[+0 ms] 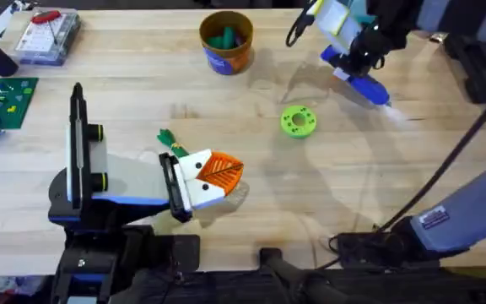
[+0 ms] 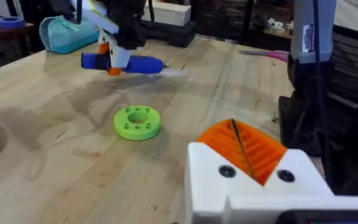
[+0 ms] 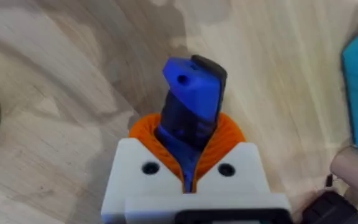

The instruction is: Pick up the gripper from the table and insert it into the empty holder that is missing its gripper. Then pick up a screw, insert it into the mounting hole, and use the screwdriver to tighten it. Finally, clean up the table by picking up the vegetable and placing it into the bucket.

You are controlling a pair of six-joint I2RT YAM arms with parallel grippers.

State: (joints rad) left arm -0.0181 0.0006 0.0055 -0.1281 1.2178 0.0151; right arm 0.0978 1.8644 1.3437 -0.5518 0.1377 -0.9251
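My right gripper is shut on the blue screwdriver, holding it low over the table's back right with its thin tip pointing right. At the front left is my left arm's white wrist with green-ringed knobs. At its right end is my left gripper. Its two orange ribbed fingers on white blocks are pressed together with nothing between them. The green vegetable lies on the table just behind them. The orange bucket stands at the back with green pieces inside.
A round green disc with holes lies mid-table between the two grippers. A clear box with a red-handled tool and a green board sit at the far left. Black cables run along the front right.
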